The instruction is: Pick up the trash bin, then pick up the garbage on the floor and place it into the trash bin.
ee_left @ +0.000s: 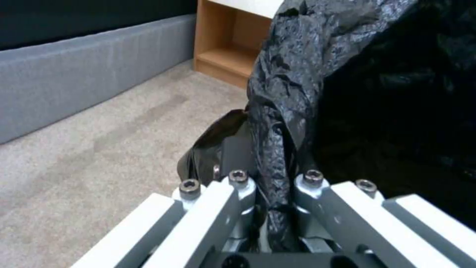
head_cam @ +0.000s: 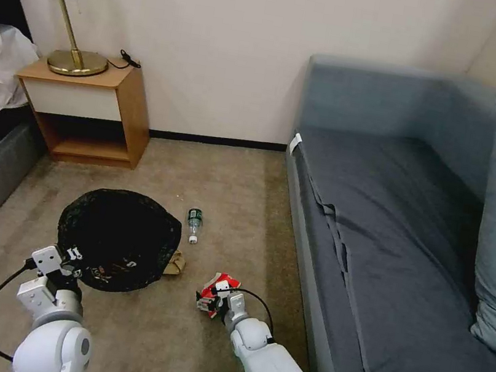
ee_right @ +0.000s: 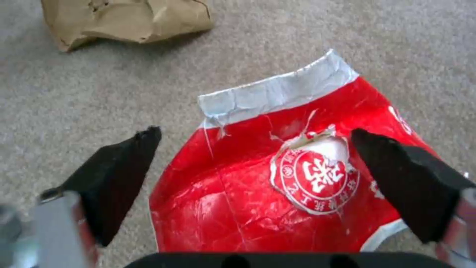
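Presently the left gripper (ee_left: 270, 208) is clamped on the trash bin (head_cam: 119, 238) rim while the right gripper (ee_right: 253, 178) straddles the red-and-white packet (ee_right: 277, 178) on the carpet, jaws wide, so closing appears the next requirement.

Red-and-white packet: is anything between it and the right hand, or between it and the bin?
Nothing visible. The right hand is open with its fingers on either side of the red-and-white packet on the carpet. Between packet and trash bin, held at its rim by the left hand, lies bare carpet; the tan paper bag sits beside the bin.
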### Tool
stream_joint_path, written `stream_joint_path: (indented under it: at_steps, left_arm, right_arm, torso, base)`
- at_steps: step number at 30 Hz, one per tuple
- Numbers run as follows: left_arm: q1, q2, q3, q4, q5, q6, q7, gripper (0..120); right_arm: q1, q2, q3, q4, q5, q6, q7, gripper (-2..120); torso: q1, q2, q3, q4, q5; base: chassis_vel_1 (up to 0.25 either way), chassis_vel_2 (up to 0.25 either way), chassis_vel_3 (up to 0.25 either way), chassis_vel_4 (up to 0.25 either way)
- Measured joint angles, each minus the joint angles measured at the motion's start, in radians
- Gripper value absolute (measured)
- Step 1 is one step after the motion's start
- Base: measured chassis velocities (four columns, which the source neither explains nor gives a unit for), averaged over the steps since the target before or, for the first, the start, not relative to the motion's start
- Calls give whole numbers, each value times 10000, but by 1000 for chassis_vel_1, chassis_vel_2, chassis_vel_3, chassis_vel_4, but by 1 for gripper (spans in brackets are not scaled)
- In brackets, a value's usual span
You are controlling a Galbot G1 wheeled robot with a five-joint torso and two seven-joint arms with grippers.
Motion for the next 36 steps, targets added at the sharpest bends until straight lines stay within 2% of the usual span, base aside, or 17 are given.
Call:
stream_joint_path:
  at_steps: [2, 4, 5, 6, 7, 9, 11, 14, 17, 19, 20, 21, 22, 23, 26, 27, 36]
  left_arm:
    - [-4, 0, 2, 6, 2, 0, -1, 4]
    - [-13, 0, 9, 23, 10, 0, -6, 4]
    - [-13, 0, 9, 23, 10, 0, -6, 4]
    - [-20, 0, 14, 32, 13, -1, -7, 4]
    - [-20, 0, 14, 32, 13, -1, -7, 4]
    - [-31, 0, 19, 39, 21, 0, -11, 4]
    - [-32, 0, 20, 39, 22, 0, -11, 4]
    - [-40, 0, 24, 39, 27, 0, -15, 4]
    - [-42, 0, 25, 39, 28, 0, -16, 4]
    - [-46, 0, 27, 42, 32, 0, -18, 4]
    - [-46, 0, 27, 42, 32, 0, -18, 4]
    - [-46, 0, 33, 54, 37, -2, -20, 4]
    - [-46, 0, 33, 54, 37, -2, -20, 4]
    - [-48, 0, 42, 63, 40, -6, -20, 4]
    - [-49, 0, 46, 71, 42, -11, -20, 4]
    - [-49, 0, 49, 76, 43, -13, -20, 4]
    - [-51, 0, 51, 83, 47, -24, -20, 4]
  right_arm:
    - [3, 0, 0, -10, -2, 15, -5, 94]
    - [14, 0, -1, -65, -17, 93, -31, 81]
    - [14, 0, -1, -65, -17, 93, -31, 81]
    - [18, 0, 2, -103, -27, 126, -42, 73]
    - [18, 0, 2, -103, -27, 126, -42, 73]
    - [18, 0, 3, -136, -47, 157, -50, 63]
    - [18, 0, 3, -140, -51, 161, -49, 60]
    - [17, 0, 3, -172, -85, 196, -52, 43]
    - [17, 0, 5, -177, -89, 201, -52, 38]
    - [7, 0, 19, -180, -101, 220, -52, 25]
    - [7, 0, 19, -180, -101, 220, -52, 25]
    - [-3, 0, 36, -181, -106, 228, -51, 19]
    - [-3, 0, 36, -181, -106, 228, -51, 19]
    - [-12, 0, 51, -181, -111, 237, -50, 11]
    - [-24, 0, 58, -181, -114, 243, -49, 5]
    - [-33, 0, 64, -181, -115, 250, -48, 0]
    - [-57, 0, 91, -181, -122, 289, -42, 0]
  torso:
    - [0, 0, 0, 0, 0]
    - [0, 0, 0, 0, 0]
    - [0, 0, 0, 0, 0]
    - [0, 0, 0, 0, 0]
    - [0, 0, 0, 0, 0]
    - [0, 0, 0, 0, 0]
    - [0, 0, 0, 0, 0]
    - [0, -1, 0, 0, 0]
    - [0, 0, 0, 0, 0]
    - [0, 0, 0, 0, 0]
    - [0, 0, 0, 0, 0]
    - [0, 0, 0, 0, 0]
    - [0, 0, 0, 0, 0]
    - [0, 0, 0, 0, 0]
    - [0, 0, 0, 0, 0]
    - [0, 0, 0, 0, 0]
    - [1, 0, 0, 0, 0]
  base:
    - [0, 0, 0, 0]
    - [0, 0, 0, 0]
    - [0, 0, 0, 0]
    - [0, 0, 0, 0]
    - [0, 0, 0, 0]
    - [0, 0, 0, 0]
    - [0, 0, 0, 0]
    - [0, 0, 0, 0]
    - [0, 0, 0, 0]
    - [0, 0, 0, 0]
    - [0, 0, 0, 0]
    - [0, 0, 0, 0]
    - [0, 0, 0, 0]
    - [0, 0, 0, 0]
    - [0, 0, 0, 0]
    - [0, 0, 0, 0]
    - [0, 0, 0, 0]
